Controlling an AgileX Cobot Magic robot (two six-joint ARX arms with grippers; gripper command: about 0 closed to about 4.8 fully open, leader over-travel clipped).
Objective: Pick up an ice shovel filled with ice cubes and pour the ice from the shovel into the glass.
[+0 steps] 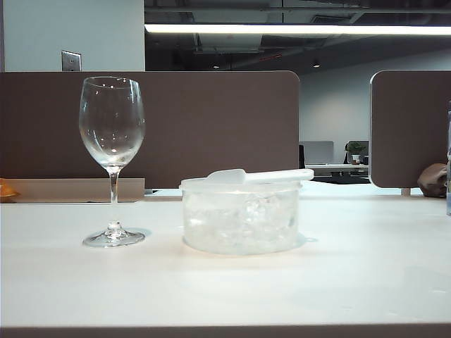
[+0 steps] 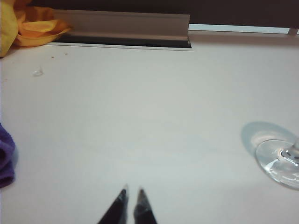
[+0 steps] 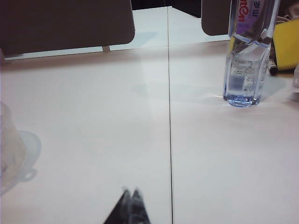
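The glass (image 1: 112,127) stands upright and empty on the left of the white table (image 1: 352,267); its round foot (image 2: 280,161) shows in the left wrist view. At centre a squat clear tub (image 1: 241,232) holds the ice cubes (image 1: 236,215). The ice shovel (image 1: 257,176) lies flat across the tub's rim, handle pointing right. Neither gripper appears in the exterior view. My left gripper (image 2: 132,190) hovers over bare table well short of the glass foot, tips almost together with nothing between them. My right gripper (image 3: 130,191) is shut and empty, with the tub's edge (image 3: 9,154) off to one side.
A clear water bottle (image 3: 247,56) stands on the right part of the table beside a yellow object (image 3: 286,44). An orange cloth (image 2: 28,25) and a purple cloth (image 2: 5,156) lie past the glass on the left. Brown partitions (image 1: 211,127) close off the back edge.
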